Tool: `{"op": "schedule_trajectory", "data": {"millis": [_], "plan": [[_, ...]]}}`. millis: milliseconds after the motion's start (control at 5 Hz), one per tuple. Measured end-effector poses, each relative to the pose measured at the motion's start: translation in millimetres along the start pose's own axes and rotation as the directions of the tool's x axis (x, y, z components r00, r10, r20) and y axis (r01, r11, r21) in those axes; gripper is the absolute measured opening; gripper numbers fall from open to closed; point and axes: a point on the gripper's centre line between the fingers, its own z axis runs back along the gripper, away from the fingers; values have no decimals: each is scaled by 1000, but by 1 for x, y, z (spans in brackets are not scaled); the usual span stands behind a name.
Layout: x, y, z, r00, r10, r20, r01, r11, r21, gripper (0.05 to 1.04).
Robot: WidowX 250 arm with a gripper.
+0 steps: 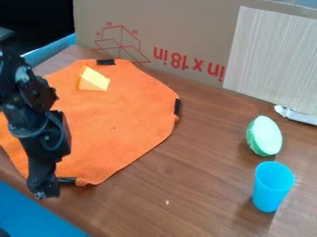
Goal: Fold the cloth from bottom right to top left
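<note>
Orange cloth (123,120), long axis slanting lower left to upper right

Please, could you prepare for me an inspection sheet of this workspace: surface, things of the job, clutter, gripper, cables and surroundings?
Surface: brown wood-look table.
Job's things: orange cloth spread out, no fold across it seen; black strips at its edges.
Clutter: yellow wedge on the cloth's far part; blue cup upright at right; pale green rounded piece just beyond the cup.
Grippers: end effector at the cloth's near-left edge, close to a black strip; contact with the cloth cannot be told.
Cables: nothing seen.
Surroundings: cardboard with red print behind the table, pale board against it.
</note>
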Motion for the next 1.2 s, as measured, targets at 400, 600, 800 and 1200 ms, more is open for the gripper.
{"op": "schedule_trajectory", "data": {"millis": [400, 600, 800, 1200], "plan": [[4, -4, -6, 1000, -6, -9, 6, 1000, 18, 1001], [3, -5, -11, 1000, 21, -21, -21, 1000, 5, 988], [6, -2, -12, 999, 51, -17, -51, 999, -2, 885], [8, 2, -16, 996, 82, -18, -82, 997, -8, 303]]}}
